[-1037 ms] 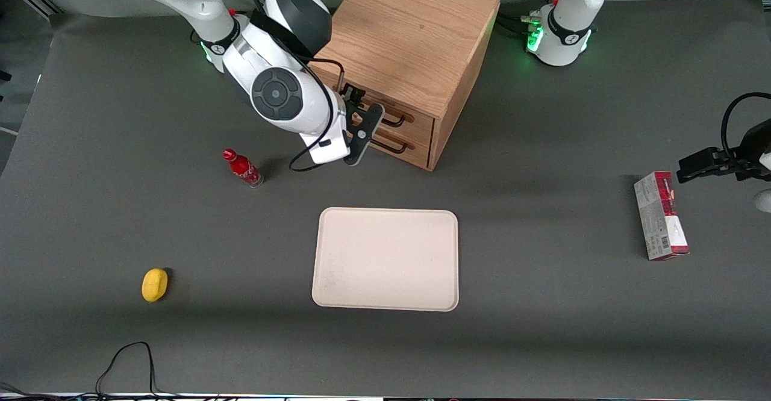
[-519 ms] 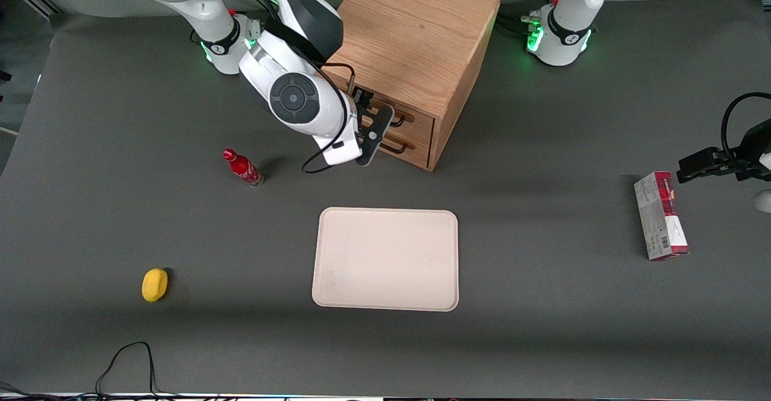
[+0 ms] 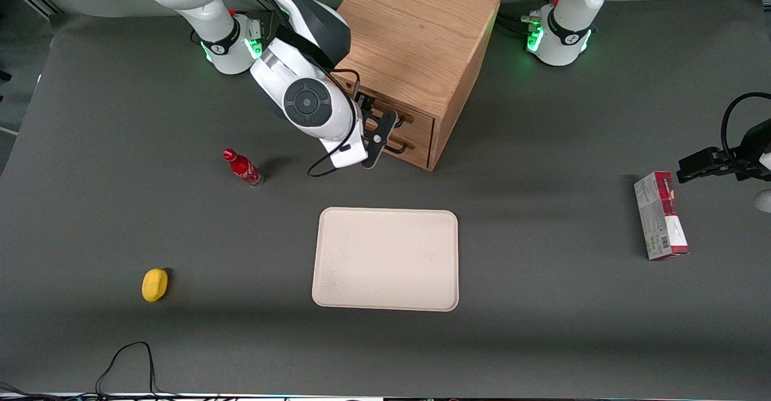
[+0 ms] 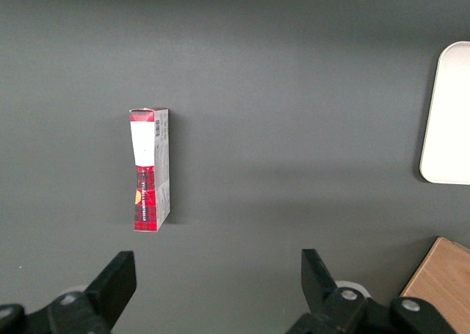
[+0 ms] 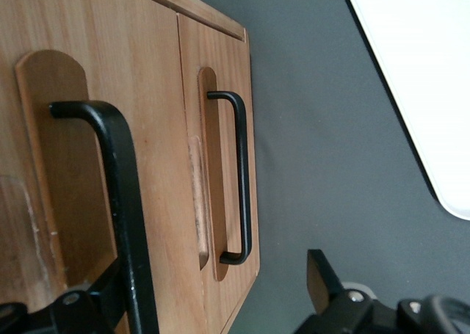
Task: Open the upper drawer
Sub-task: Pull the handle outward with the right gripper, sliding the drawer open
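The light oak cabinet (image 3: 415, 34) stands at the back of the table, both drawers shut. The upper drawer (image 3: 420, 118) shows its wooden front (image 5: 150, 128) and thin black wire handle (image 5: 121, 202) very close in the right wrist view. The lower drawer's handle (image 5: 241, 180) runs beside it. My gripper (image 3: 378, 131) hangs right in front of the drawer fronts, open. In the right wrist view the gripper (image 5: 217, 279) has one finger (image 5: 110, 286) by the upper handle and the other finger (image 5: 322, 271) over the grey table. Nothing is held.
A cream tray (image 3: 385, 259) lies nearer the front camera than the cabinet. A red bottle (image 3: 243, 168) and a yellow object (image 3: 155, 284) sit toward the working arm's end. A red-and-white box (image 3: 661, 214) lies toward the parked arm's end.
My gripper has come down a little in front of the cabinet. The drawers have not moved.
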